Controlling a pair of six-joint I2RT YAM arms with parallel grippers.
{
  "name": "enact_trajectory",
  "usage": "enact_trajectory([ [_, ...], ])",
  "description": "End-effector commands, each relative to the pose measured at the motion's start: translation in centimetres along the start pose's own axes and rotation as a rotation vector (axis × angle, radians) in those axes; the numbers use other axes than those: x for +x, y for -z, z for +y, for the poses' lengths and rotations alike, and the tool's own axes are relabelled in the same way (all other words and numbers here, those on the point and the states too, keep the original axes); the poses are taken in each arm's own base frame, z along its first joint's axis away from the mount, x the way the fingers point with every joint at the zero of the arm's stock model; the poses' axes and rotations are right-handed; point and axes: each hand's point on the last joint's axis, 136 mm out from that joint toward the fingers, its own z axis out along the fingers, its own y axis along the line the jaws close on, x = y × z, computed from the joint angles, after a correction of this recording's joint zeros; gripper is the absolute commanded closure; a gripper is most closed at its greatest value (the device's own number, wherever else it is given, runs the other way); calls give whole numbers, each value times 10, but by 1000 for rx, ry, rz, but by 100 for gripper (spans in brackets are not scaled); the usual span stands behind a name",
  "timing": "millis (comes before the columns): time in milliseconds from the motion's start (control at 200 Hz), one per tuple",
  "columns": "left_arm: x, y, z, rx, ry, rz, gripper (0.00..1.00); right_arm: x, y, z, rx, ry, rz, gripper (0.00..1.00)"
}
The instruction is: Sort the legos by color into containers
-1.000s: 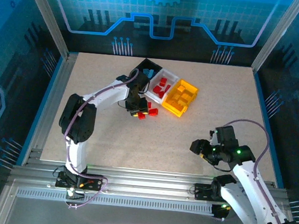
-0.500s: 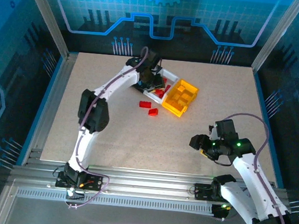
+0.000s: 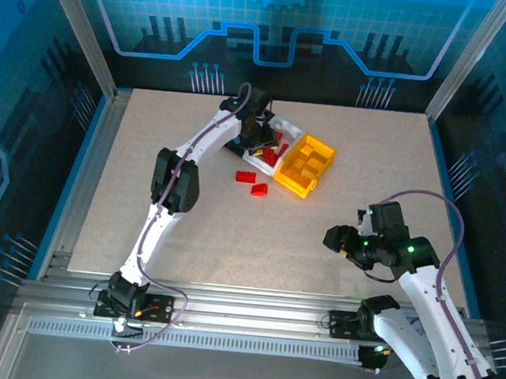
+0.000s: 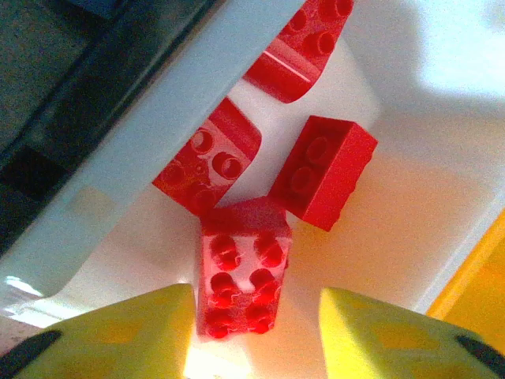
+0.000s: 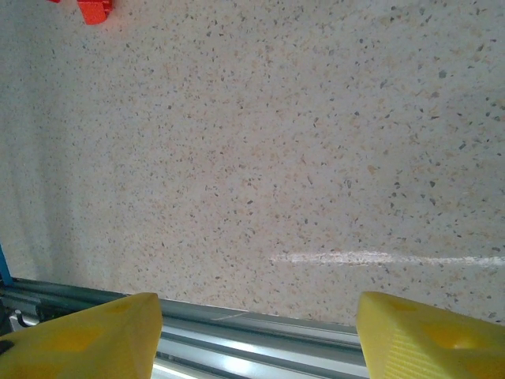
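Red lego (image 4: 243, 272) sits loose between the parted jaws of the left gripper (image 4: 256, 296) inside the white bin (image 4: 158, 134); it could cling to a finger and ride out on retreat, or bounce off the bricks (image 4: 323, 170) beneath. Right gripper (image 5: 256, 339) hangs wide and empty over bare worktop (image 5: 276, 158). A second ago the left gripper was over the loose reds, where two legos (image 3: 244, 176) lie now.

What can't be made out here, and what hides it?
- Black plastic bin: contents hidden in the top view by the white left arm.
- Curved red plastic brick: left wrist view, partly behind the white bin wall.
- Small red brick: right wrist view, cut by the top edge.
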Motion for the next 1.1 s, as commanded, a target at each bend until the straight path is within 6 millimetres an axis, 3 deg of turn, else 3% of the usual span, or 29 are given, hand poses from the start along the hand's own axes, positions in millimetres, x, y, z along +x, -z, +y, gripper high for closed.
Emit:
enact_trajectory([
  [0,0,10,-12,37,12,6,46,5,-6,-8,22,11,8,32],
  [160,1,29,-11,12,3,-10,32,3,-10,-7,4,26,2,31],
  [380,11,67,-1,-47,-53,-48,26,3,-16,-4,-4,65,45,31],
  [505,35,83,15,-129,-120,-49,25,-1,-19,0,-7,90,68,31],
  [645,77,94,34,-229,-230,-5,25,-9,-20,7,-16,119,77,30],
  [820,117,82,52,-327,-344,59,25,-13,-34,4,-32,91,108,30],
  [1096,131,40,51,-322,-352,111,29,-22,-39,13,-33,99,167,30],
])
